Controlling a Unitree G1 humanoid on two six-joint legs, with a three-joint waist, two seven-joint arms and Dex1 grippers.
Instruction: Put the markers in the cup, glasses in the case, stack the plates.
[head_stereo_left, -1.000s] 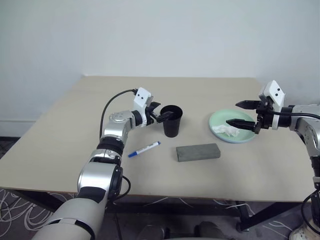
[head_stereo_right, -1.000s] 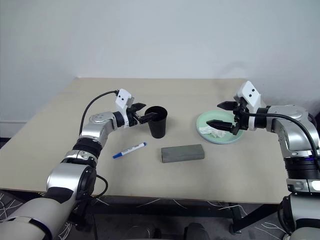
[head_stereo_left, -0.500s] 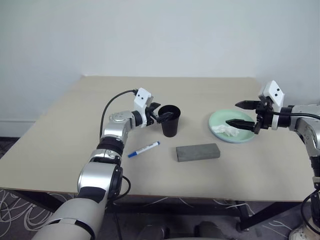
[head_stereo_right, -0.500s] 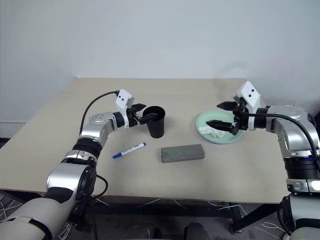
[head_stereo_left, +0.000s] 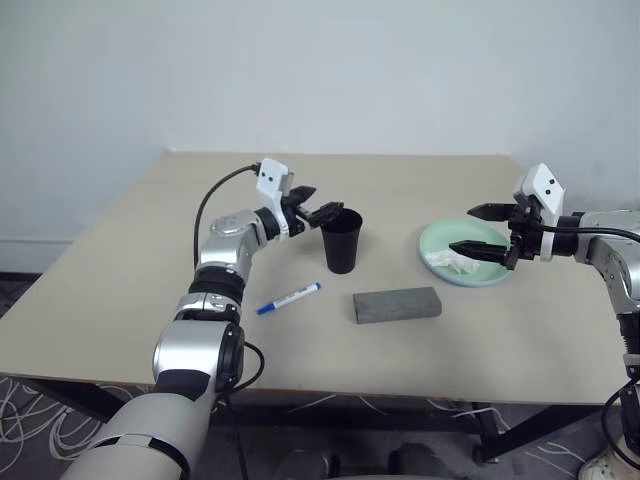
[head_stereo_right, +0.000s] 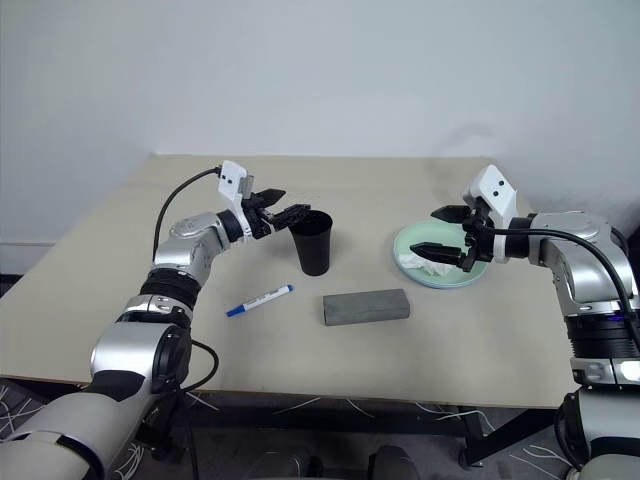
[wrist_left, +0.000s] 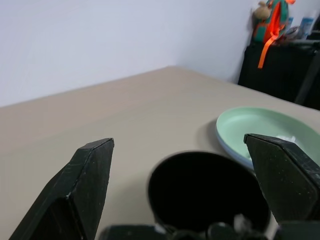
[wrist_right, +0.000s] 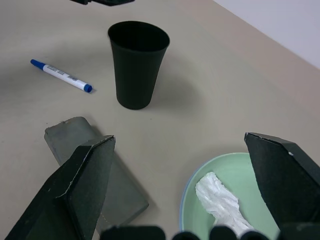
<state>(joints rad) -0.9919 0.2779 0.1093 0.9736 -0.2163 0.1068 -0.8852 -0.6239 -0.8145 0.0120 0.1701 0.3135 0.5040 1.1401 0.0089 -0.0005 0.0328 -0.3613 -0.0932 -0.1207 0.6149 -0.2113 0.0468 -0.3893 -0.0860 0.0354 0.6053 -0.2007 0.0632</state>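
My left jaws hang just above the rim of the black cup, on the side toward my left, spread wide with nothing between them. In the left wrist view I look forward and slightly down past my two black fingers into the dark mouth of the cup, which sits between them and a little beyond.

The cup stands upright near the middle of the tan surface. Nearer to me and off to its left lies the blue-capped marker, flat on the surface, angled, well apart from my left jaws and clear of the cup. I cannot tell what is inside the cup.

The grey glasses case lies flat just to the right of the marker, nearer to me than the cup, lid down and touching nothing else.

My right jaws are also spread wide and empty. They hover over the near left part of the mint green plate, one finger above the other. A crumpled white tissue rests in the plate, just below my lower finger; I cannot tell whether the finger touches it. A thin light blue edge shows under the green plate's rim in the right wrist view, so the green plate sits on a blue one.

From the right wrist, the cup, the marker and the case all lie beyond my fingers, with the plate and tissue closest.
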